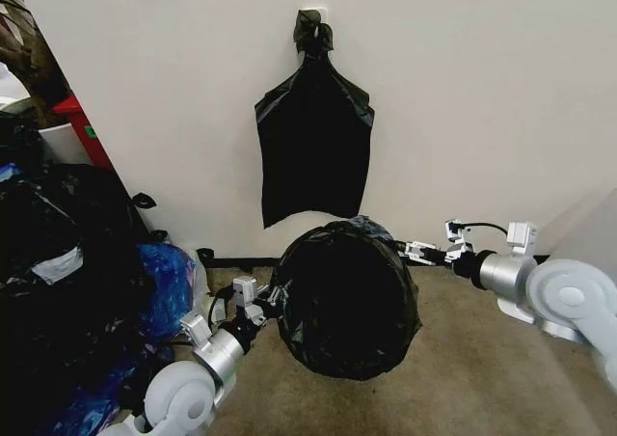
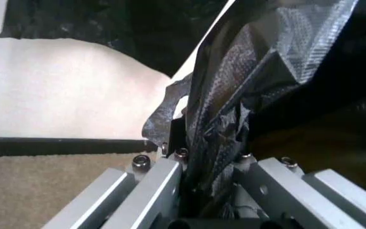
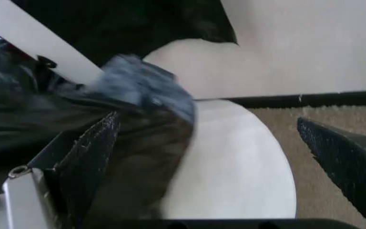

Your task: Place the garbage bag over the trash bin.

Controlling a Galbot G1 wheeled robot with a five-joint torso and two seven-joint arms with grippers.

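— Garbage bag [image 1: 347, 301], thin glossy wrinkled black film: where is it?

— Draped over the round white smooth-walled plastic trash bin [image 3: 234, 167], mouth facing me. My left gripper [image 1: 258, 306] pinches its crinkled edge; my right gripper [image 1: 420, 253] gapes wide beside the bin's wall.

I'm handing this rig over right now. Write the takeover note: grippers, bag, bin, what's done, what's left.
Left gripper: shut on the garbage bag, at the bag's left edge.
Right gripper: open, at the bag's right edge, one finger against the film, bare wall of the trash bin between the fingers.
Bin: on the carpet by the wall, under the hanging flat black bag.
Done: bag spread over the bin's mouth.
Left: its right side still shows bare wall; pull down, then release.
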